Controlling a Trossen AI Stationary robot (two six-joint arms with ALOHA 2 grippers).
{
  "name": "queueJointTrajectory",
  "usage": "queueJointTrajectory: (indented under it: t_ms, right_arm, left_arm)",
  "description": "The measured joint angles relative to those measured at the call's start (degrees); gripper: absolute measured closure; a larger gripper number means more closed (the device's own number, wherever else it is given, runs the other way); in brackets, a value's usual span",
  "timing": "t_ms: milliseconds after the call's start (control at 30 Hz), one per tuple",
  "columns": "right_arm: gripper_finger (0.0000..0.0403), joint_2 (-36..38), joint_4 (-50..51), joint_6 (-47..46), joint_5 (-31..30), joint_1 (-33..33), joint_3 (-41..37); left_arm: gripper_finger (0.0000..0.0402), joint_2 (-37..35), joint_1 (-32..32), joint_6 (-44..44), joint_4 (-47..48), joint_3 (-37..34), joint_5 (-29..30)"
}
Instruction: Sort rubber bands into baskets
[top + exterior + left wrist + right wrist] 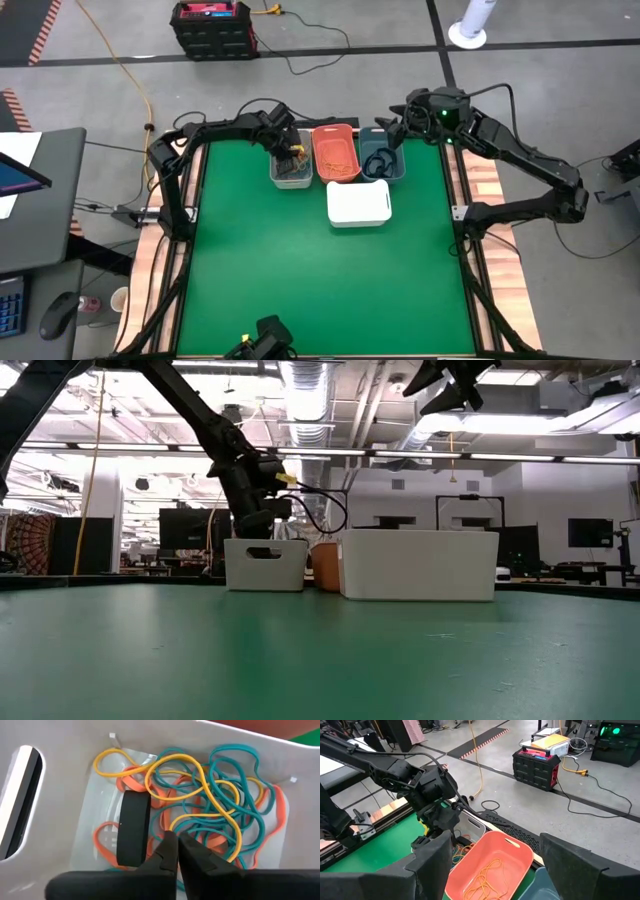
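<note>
Left gripper [176,851], fingers pressed together in the grey basket's [291,179] tangled rubber bands [210,800]; interlaced loops may lift several colours together.

Even overhead light, scene bright. Low view backlit by ceiling strip lights [470,422], glare up top, arms near-silhouettes. Green table [320,280] evenly lit with soft, faint shadows. Left wrist view sharp up close; right wrist view's foreground fingers blurry.
</note>
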State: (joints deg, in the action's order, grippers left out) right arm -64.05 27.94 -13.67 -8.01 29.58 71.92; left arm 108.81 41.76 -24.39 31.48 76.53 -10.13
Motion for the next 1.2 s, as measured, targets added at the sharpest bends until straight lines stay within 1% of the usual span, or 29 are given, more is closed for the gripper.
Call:
queueJointTrajectory:
  t_ms: [167, 500, 567, 667, 767, 933, 1000, 1067, 1133, 1200]
  right_arm:
    - [0.0083, -0.01, 0.01, 0.02, 0.05, 0.0, 0.01]
    - [0.0083, 0.0, 0.33, 0.2, 0.39, 0.02, 0.0]
    - [0.0083, -0.01, 0.33, 0.42, 0.39, 0.02, 0.0]
    - [0.0083, -0.02, 0.31, 0.48, 0.39, 0.02, 0.02]
    - [0.0083, -0.02, 0.32, 0.59, 0.37, 0.02, 0.0]
    - [0.0083, -0.02, -0.17, 0.68, 0.37, 0.04, 0.0]
    - [0.0083, -0.02, -0.55, 0.72, 0.37, 0.04, 0.01]
    - [0.0083, -0.02, -0.66, 0.79, 0.37, 0.05, 0.0]
    - [0.0083, -0.02, -0.66, 0.79, 0.37, 0.07, 0.0]
    - [0.0083, -0.02, -0.66, 0.76, 0.39, 0.07, 0.0]
  left_arm:
    - [0.0401, 0.0, 0.0, 0.44, 0.98, 0.62, 0.15]
    - [0.0401, 0.0, 0.0, -1.9, 7.83, 7.79, -0.38]
    - [0.0401, 0.0, 0.09, -0.51, 8.9, 7.84, -1.44]
    - [0.0398, 0.0, 0.09, 3.56, 8.87, 6.63, 0.16]
    - [0.0375, 0.04, 0.23, 7.73, 8.83, 5.17, 0.29]
    - [0.0307, 0.04, 0.99, 13.31, 8.55, 4.83, 0.17]
    - [0.0284, 0.04, 1.03, 13.47, 8.5, 4.83, 0.48]
    - [0.0268, 0.04, 0.97, 12.18, 8.53, 4.83, 2.74]
    - [0.0263, 0.04, 0.64, 10.56, 8.53, 4.83, 4.37]
    - [0.0264, 0.04, 0.3, 8.35, 8.39, 4.83, 4.45]
